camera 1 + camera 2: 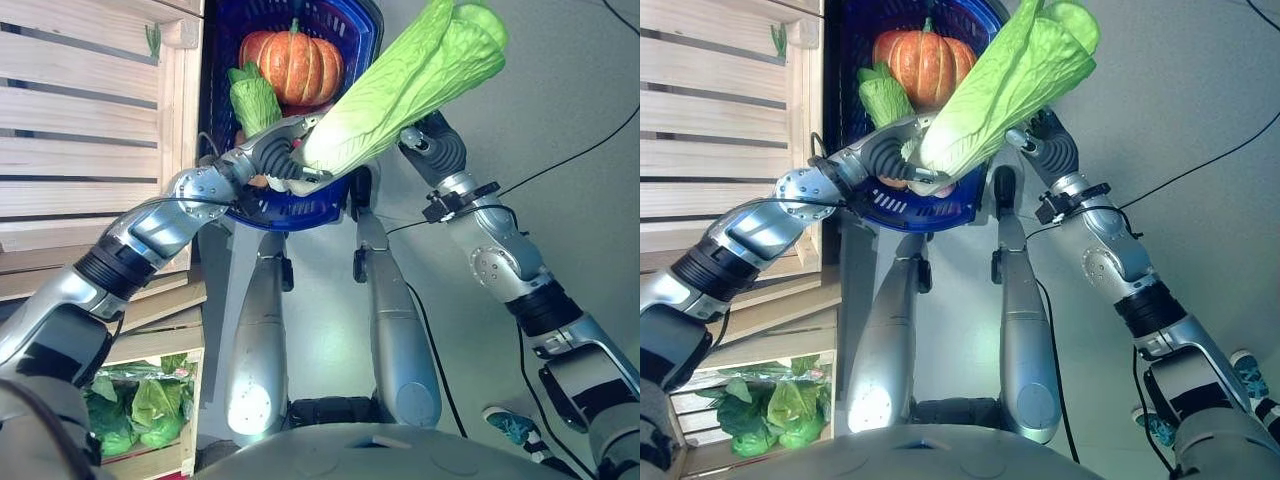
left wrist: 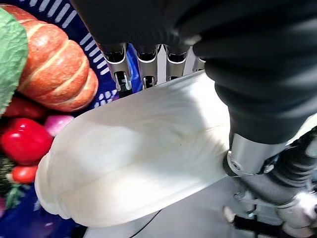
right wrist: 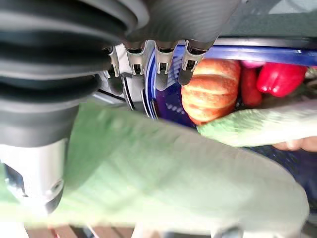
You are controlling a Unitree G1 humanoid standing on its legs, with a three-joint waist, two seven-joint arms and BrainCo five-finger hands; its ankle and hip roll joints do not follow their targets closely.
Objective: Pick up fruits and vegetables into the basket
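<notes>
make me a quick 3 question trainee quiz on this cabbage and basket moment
1. True or false: both robot hands, left and right, hold the napa cabbage.
2. Which large item already lies in the blue basket? A) watermelon B) orange pumpkin C) pineapple
3. Fill in: the left robot hand grips the cabbage at its ____ end, the white base or the leafy top.

Key
1. False: the left holds the white base, the right is still open by the green leaves.
2. B
3. white base
</notes>
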